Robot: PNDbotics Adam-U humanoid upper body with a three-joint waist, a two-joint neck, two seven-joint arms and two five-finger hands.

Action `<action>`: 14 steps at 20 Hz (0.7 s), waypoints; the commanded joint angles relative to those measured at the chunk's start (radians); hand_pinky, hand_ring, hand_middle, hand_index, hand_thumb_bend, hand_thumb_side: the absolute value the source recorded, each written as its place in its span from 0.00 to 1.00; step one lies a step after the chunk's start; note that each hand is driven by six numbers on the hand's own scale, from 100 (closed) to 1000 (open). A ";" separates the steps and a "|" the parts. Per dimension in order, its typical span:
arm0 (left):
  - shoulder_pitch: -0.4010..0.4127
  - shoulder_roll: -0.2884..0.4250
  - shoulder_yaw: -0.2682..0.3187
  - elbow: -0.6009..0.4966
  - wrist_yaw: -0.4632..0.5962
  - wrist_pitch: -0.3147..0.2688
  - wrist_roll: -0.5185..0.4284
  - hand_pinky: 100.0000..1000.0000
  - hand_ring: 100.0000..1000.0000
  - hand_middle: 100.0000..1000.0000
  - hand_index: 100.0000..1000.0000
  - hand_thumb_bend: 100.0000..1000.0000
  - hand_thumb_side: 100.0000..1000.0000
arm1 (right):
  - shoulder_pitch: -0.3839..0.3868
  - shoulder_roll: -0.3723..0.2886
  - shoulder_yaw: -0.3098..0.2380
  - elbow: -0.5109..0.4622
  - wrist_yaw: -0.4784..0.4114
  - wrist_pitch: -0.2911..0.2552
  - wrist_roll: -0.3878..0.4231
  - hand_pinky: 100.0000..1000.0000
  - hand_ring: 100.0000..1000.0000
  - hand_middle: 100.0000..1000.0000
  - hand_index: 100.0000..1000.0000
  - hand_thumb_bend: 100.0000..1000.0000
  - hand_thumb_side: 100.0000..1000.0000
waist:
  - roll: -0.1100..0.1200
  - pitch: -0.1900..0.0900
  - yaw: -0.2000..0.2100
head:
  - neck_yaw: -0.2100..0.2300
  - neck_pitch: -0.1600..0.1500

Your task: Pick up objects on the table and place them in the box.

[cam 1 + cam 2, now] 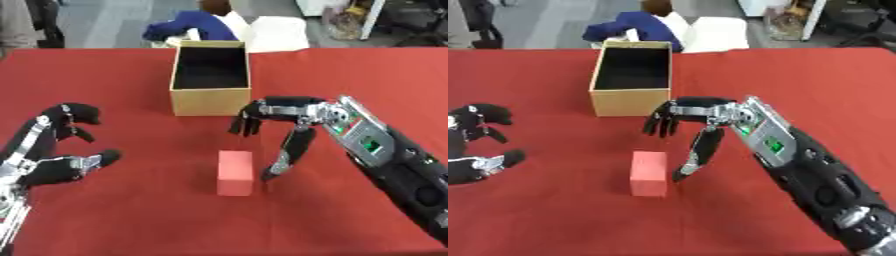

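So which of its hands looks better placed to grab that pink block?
Probably the right hand: it hangs just above and beside the pink block, fingers spread open toward it. The left hand sits open near the table's left edge, far from both the block and the cardboard box.

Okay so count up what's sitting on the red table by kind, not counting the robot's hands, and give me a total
Pink block: 1
Open cardboard box: 1
Total: 2
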 commanded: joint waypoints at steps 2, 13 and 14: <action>-0.015 0.007 0.001 -0.012 0.004 -0.001 -0.005 0.51 0.69 0.63 0.71 0.73 0.19 | -0.010 0.005 -0.004 0.002 0.016 -0.008 0.005 0.65 0.67 0.70 0.81 0.64 0.02 | 0.002 -0.010 -0.002 | -0.002 0.003; -0.015 0.006 -0.002 -0.011 0.007 -0.001 -0.008 0.51 0.69 0.63 0.71 0.72 0.19 | -0.007 0.036 0.001 0.018 0.034 -0.014 0.010 0.65 0.67 0.70 0.81 0.63 0.03 | 0.004 -0.009 -0.006 | -0.004 0.005; -0.016 0.005 -0.002 -0.011 0.007 -0.001 -0.008 0.51 0.69 0.63 0.71 0.72 0.19 | -0.007 0.039 0.001 0.021 0.037 -0.015 0.009 0.65 0.67 0.70 0.81 0.63 0.03 | 0.004 -0.009 -0.006 | -0.004 0.005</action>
